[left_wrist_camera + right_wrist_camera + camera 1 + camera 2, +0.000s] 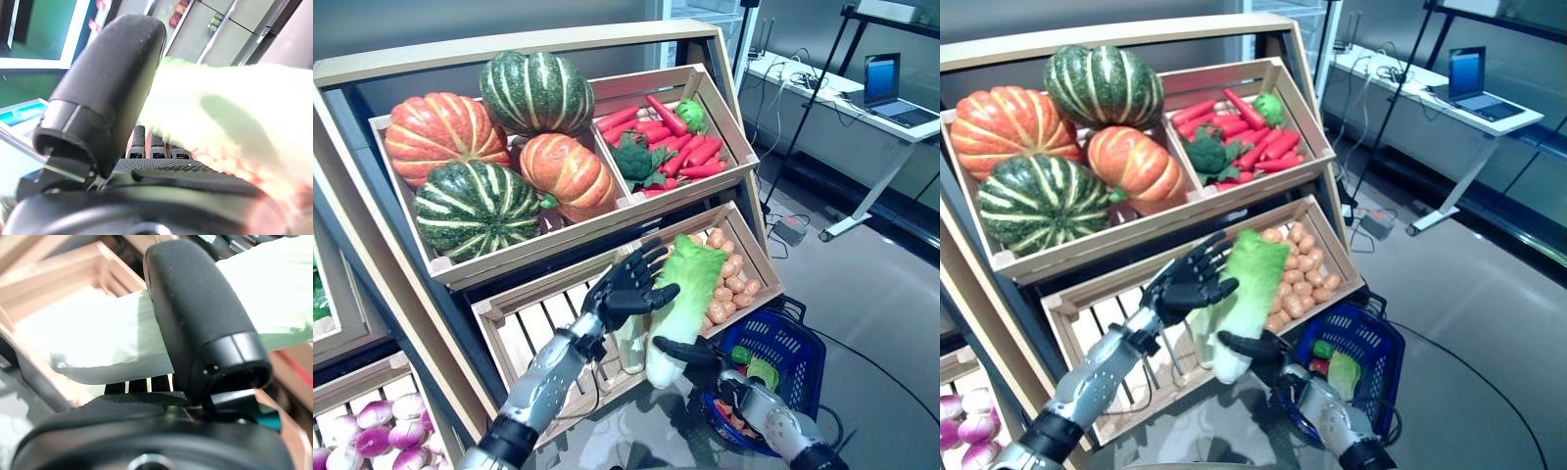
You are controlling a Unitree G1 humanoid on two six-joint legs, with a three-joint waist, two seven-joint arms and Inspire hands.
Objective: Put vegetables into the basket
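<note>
A long cabbage (686, 294) with green leaves and a white stem is held upright in front of the stand's lower crate (524, 323). My left hand (626, 289) is opening beside its leafy middle on the left, thumb across the front, as its wrist view shows (107, 83). My right hand (705, 354) pinches the white stem end from the right, with its thumb (195, 308) over the stem (98, 342). The blue basket (800, 338) stands on the floor just right of the cabbage. A green leafy vegetable (1342, 372) and small red and green pieces lie in it.
The wooden stand (509, 49) with tilted crates rises right behind the cabbage. A white desk (862, 108) with a laptop stands at the back right. Open grey floor (891, 323) lies to the right of the basket.
</note>
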